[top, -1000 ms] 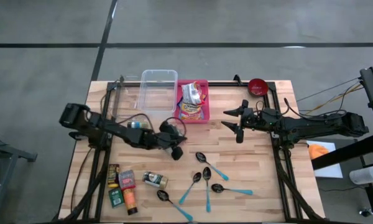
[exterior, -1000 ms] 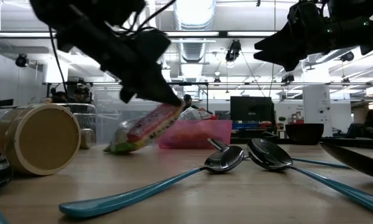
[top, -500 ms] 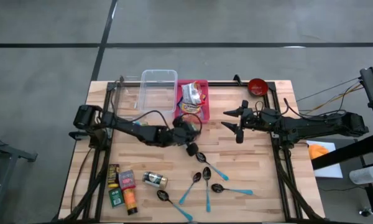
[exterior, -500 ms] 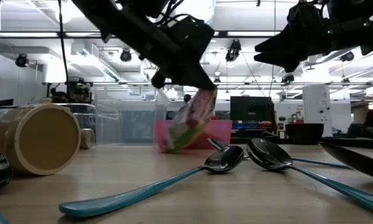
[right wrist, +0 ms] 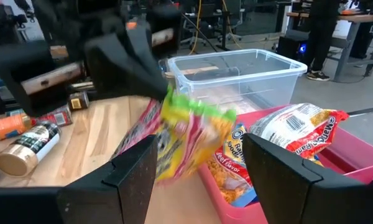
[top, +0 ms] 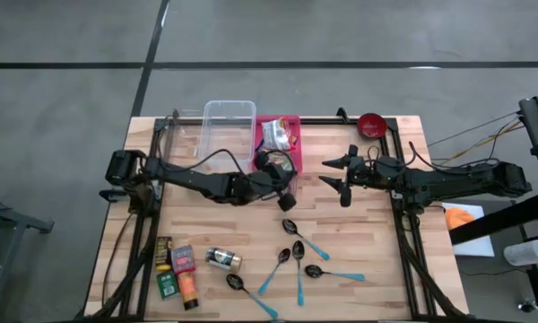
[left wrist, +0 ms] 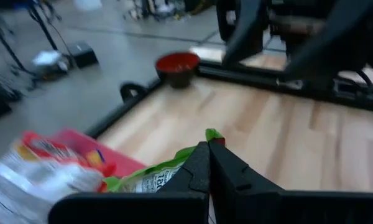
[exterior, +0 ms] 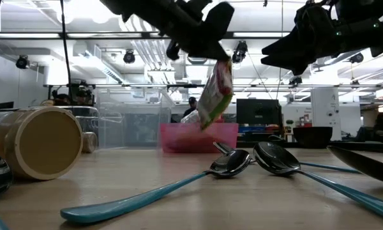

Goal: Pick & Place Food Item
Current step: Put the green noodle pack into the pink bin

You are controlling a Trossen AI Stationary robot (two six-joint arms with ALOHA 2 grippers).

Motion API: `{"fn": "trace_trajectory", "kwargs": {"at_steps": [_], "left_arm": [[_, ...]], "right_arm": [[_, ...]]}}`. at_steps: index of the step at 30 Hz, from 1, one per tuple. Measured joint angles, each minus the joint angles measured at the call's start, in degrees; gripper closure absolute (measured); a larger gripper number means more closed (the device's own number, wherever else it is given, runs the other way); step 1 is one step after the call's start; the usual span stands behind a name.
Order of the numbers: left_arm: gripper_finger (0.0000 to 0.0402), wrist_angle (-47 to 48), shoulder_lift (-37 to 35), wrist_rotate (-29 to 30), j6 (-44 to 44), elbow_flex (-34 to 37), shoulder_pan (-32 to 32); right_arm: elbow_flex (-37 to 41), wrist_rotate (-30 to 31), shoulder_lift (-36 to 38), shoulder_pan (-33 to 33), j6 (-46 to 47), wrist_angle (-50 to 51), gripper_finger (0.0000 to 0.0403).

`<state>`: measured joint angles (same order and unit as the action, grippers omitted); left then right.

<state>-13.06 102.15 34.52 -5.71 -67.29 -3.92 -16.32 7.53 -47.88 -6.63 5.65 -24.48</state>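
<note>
Near the middle of the high view, the left gripper (top: 281,184) is pinching a colourful food packet (exterior: 216,94), clamped tight on its edge and hanging it above the near end of the pink tray (top: 291,120), which is holding other packets. Right of centre, the right gripper (top: 338,175) is hovering over the wooden surface (top: 368,242), its fingers partly open and carrying nothing.

Open wood between the arms; clutter front and back.
You've got bare wooden table (top: 359,233) mid-right; teal-handled metal spoons (top: 298,260) block the front, pink plastic tray (top: 291,121) and clear plastic bin (top: 227,126) block the back edge.
</note>
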Motion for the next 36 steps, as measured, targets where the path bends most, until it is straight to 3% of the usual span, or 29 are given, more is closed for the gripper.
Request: {"fn": "trace_trajectory", "kwargs": {"at_steps": [8, 12, 22, 36], "left_arm": [[0.0401, 0.0, -0.1, 6.4, 4.5, -4.1, 2.8], [0.0401, 0.4, -0.1, 6.7, 4.4, -4.4, 6.3], [0.0401, 5.0, -0.1, 7.1, -6.5, -4.5, 12.6], [0.0401, 16.5, -0.1, 4.2, -18.6, -5.5, 12.7]], "right_arm": [[0.0, 0.0, 0.0, 0.0, 0.2, 0.3, 0.0168], [0.0, 0.0, 0.0, 0.0, 0.2, 0.3, 0.0168], [0.0, 0.0, 0.0, 0.0, 0.2, 0.3, 0.0168], [0.0, 0.0, 0.0, 0.0, 0.2, 0.3, 0.0168]]}}
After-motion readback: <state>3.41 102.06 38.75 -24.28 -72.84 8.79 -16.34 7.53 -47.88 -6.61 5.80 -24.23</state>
